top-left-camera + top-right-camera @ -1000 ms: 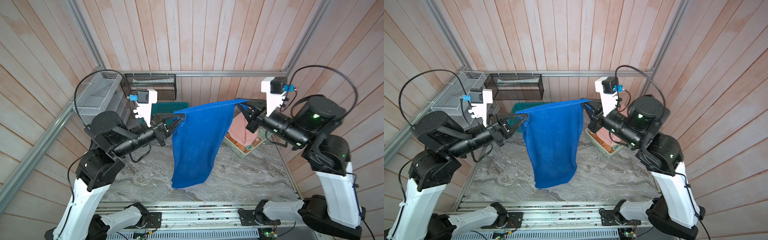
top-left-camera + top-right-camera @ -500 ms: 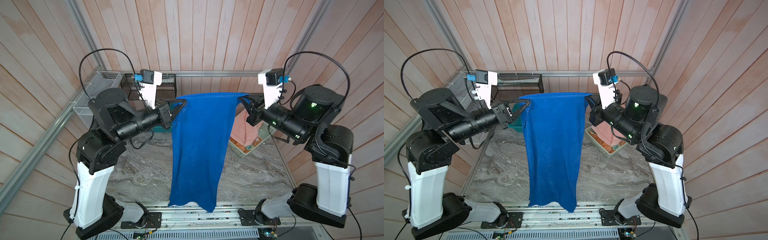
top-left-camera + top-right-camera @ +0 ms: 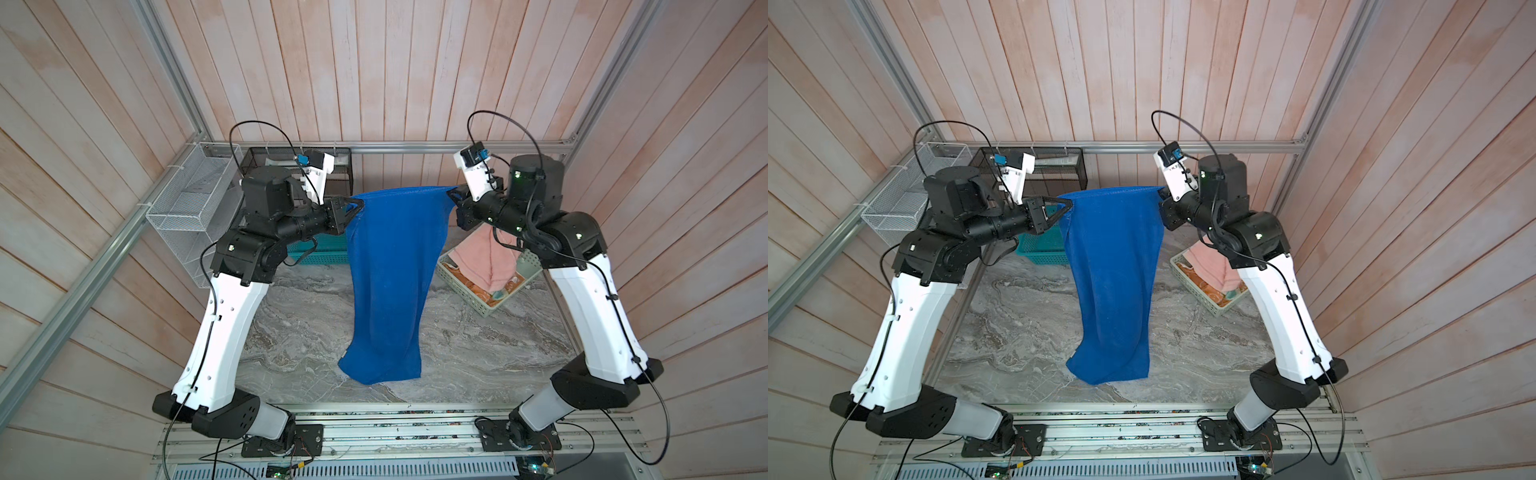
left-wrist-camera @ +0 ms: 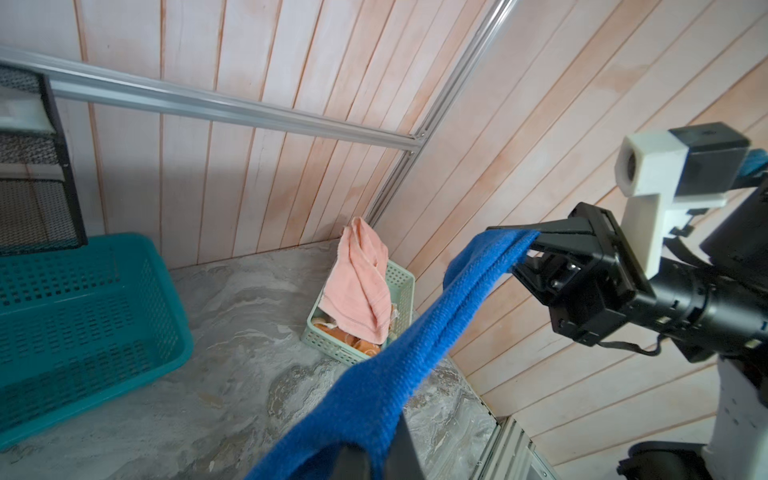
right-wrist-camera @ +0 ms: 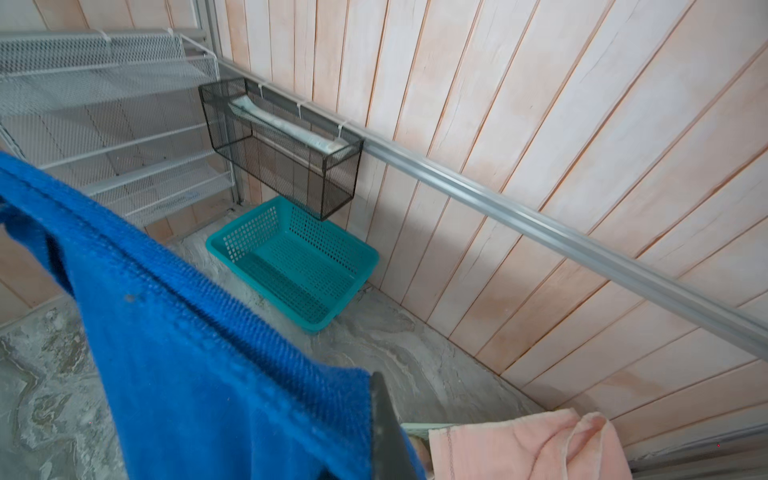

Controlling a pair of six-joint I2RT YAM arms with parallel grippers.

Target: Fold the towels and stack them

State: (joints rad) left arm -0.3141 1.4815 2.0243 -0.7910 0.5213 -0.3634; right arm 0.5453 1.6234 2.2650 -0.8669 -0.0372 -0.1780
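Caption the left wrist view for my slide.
Blue towel stretched to the right pincer, pink towel draped over the green tray.

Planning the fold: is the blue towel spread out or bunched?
Spread: the blue towel hangs unfolded, top corners held by left pincer and right pincer.

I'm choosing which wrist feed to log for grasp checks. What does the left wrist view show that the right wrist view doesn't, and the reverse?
Only the left wrist view shows the right pincer from outside, shut on a corner of the blue towel. Only the right wrist view shows the white wire rack. Both show the blue towel, the teal basket, the pink towel and the black mesh basket.
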